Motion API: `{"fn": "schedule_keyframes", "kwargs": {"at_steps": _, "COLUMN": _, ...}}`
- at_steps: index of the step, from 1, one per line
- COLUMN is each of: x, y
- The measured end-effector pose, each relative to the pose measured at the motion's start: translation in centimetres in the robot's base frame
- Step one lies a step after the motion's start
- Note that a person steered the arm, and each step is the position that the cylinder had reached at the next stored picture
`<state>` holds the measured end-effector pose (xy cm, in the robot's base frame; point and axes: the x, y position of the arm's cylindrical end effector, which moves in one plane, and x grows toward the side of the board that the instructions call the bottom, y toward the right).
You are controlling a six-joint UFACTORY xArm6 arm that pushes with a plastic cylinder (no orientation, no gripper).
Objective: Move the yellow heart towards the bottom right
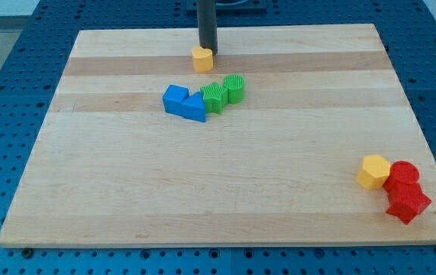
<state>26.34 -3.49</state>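
Note:
A small yellow heart block (202, 59) lies near the top middle of the wooden board (126, 191). My tip (207, 48) stands just behind it, at its top right edge, touching or nearly touching it. A second yellow block, a hexagon (373, 171), lies at the board's bottom right.
Below the heart lie two blue blocks (184, 102) and two green blocks (224, 93), all packed in a row. At the bottom right, a red cylinder (404, 174) and a red star-like block (408, 202) sit against the yellow hexagon. A blue pegboard surrounds the board.

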Motion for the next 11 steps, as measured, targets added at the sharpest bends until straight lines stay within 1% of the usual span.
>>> {"fn": "schedule_keyframes", "kwargs": {"at_steps": 1, "x": -3.9, "y": -0.3}}
{"fn": "schedule_keyframes", "kwargs": {"at_steps": 2, "x": -7.1, "y": -2.0}}
{"fn": "schedule_keyframes", "kwargs": {"at_steps": 3, "x": -6.9, "y": -3.6}}
{"fn": "schedule_keyframes", "kwargs": {"at_steps": 5, "x": -4.0, "y": -3.9}}
{"fn": "schedule_keyframes", "kwargs": {"at_steps": 7, "x": 0.4, "y": -3.9}}
{"fn": "schedule_keyframes", "kwargs": {"at_steps": 8, "x": 1.4, "y": -3.5}}
{"fn": "schedule_keyframes", "kwargs": {"at_steps": 9, "x": 2.0, "y": -1.0}}
{"fn": "schedule_keyframes", "kwargs": {"at_steps": 11, "x": 3.8, "y": 6.5}}
